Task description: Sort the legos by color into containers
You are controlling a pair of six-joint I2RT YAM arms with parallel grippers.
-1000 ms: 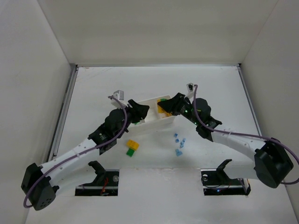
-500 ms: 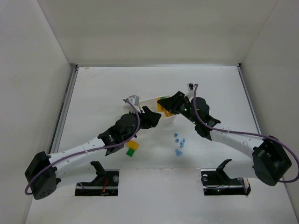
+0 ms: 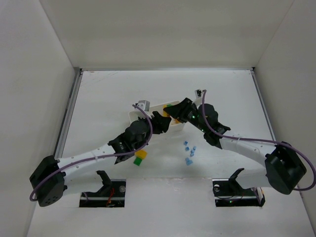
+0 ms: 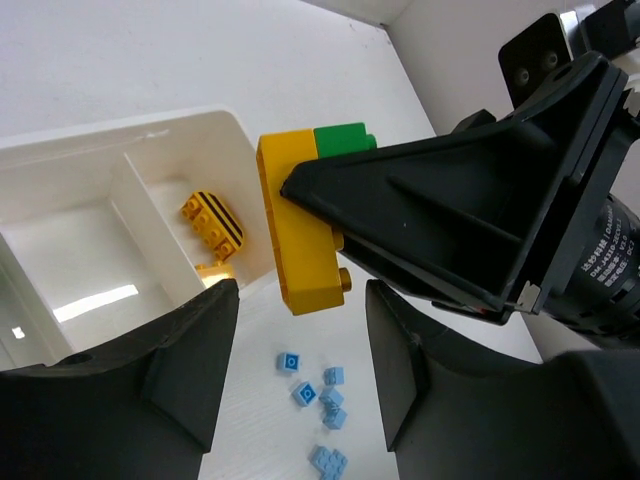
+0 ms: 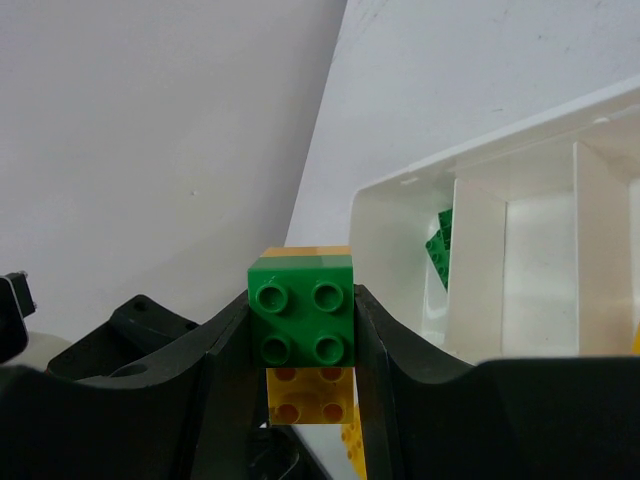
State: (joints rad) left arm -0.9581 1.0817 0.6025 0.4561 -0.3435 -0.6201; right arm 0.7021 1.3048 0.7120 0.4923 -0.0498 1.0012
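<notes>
My right gripper (image 3: 172, 113) is shut on a green brick (image 5: 302, 310) stuck to a larger yellow brick (image 4: 298, 235), and holds the pair in the air by the right end of the white three-compartment tray (image 3: 154, 107). My left gripper (image 3: 164, 122) is open and empty, its fingers (image 4: 190, 365) just under and either side of that held pair. Yellow bricks (image 4: 212, 222) lie in the tray's right compartment, and a green brick (image 5: 440, 250) lies in another. Several pale blue bricks (image 3: 189, 151) lie on the table to the right of the tray.
A yellow-and-green brick stack (image 3: 139, 157) sits on the table in front of the tray, half under my left arm. The blue bricks also show below the left gripper in the left wrist view (image 4: 322, 392). White walls enclose the table.
My left arm has swung right across the tray until its open gripper meets the right gripper. The right gripper has barely moved, still holding the brick pair.
</notes>
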